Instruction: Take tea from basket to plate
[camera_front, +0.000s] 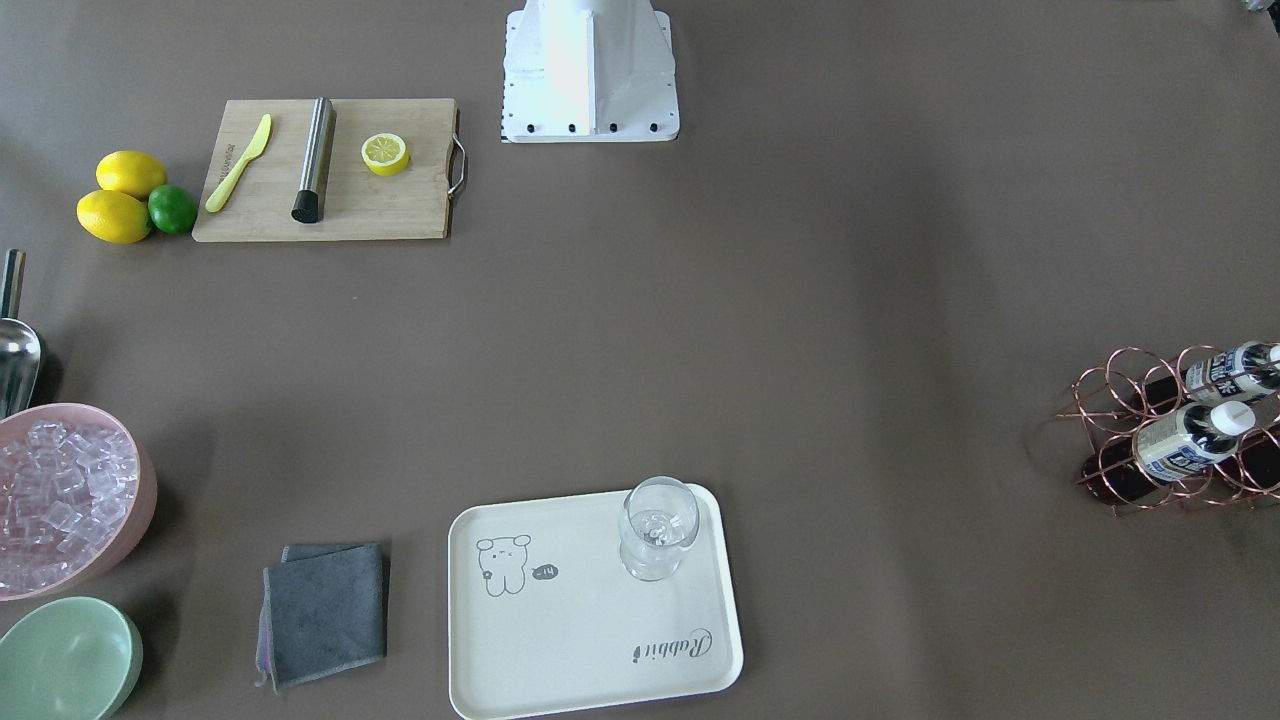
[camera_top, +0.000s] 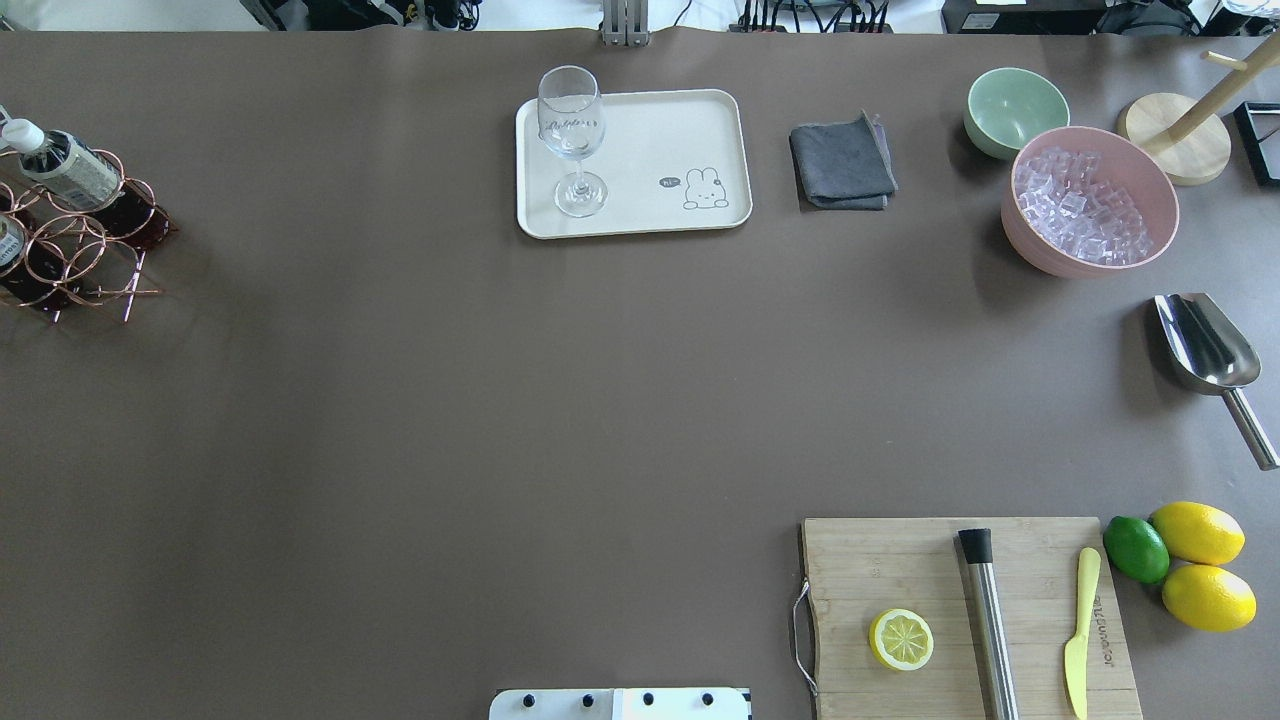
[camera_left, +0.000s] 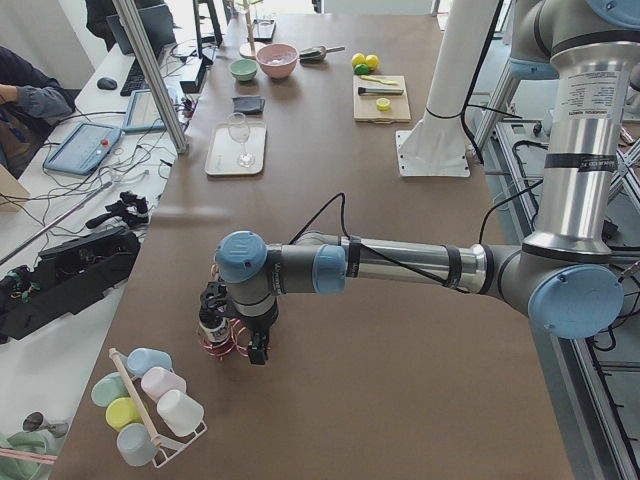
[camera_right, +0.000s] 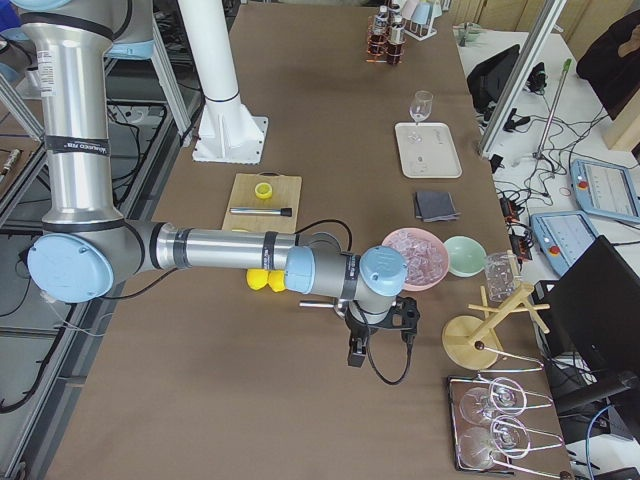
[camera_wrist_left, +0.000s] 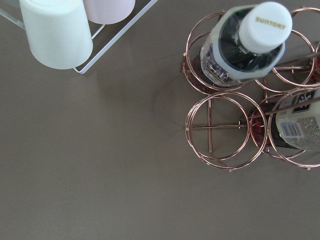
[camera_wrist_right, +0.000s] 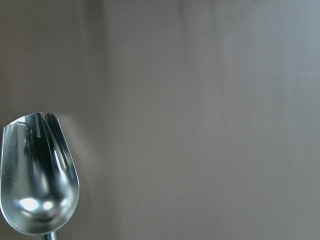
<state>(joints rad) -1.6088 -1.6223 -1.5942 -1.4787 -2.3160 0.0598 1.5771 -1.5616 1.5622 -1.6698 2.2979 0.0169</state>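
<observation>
The basket (camera_front: 1118, 402), a copper wire ring carrier, stands at the table's left end and holds tea bottles (camera_front: 1190, 440) with white caps. In the left wrist view two tea bottles stand in the basket (camera_wrist_left: 220, 127) just below the camera. The basket also shows in the overhead view (camera_top: 90, 250). The left gripper (camera_left: 240, 345) hangs just over the basket; I cannot tell if it is open or shut. The cream plate (camera_front: 560, 640) (camera_top: 650, 130) lies at the far middle. The right gripper (camera_right: 380, 335) hovers near the table's right end; I cannot tell its state.
A stemmed glass (camera_top: 572, 140) stands on the plate. A grey cloth (camera_top: 842, 165), green bowl (camera_top: 1015, 110), pink bowl of ice (camera_top: 1090, 205) and metal scoop (camera_top: 1205, 350) lie to the right. A cutting board (camera_top: 960, 610) with lemons is near. A cup rack (camera_left: 150, 405) stands beside the basket.
</observation>
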